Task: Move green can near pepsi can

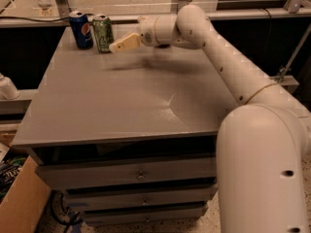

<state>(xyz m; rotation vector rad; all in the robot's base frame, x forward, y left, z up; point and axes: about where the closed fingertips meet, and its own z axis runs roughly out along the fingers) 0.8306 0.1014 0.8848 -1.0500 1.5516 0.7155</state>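
Observation:
The green can [102, 33] stands upright at the table's far left corner, right beside the dark blue pepsi can [81, 29], which is on its left; the two nearly touch. My gripper [121, 42] is just right of the green can, a little above the tabletop and clear of the can. It is open and holds nothing. The white arm [214, 38] reaches in from the right across the far side of the table.
The grey table [121, 106] has drawers below its front edge. A rail and glass panel [121, 17] run behind the cans. A cardboard box [19, 203] stands on the floor at lower left. The robot's white body [262, 169] fills the lower right.

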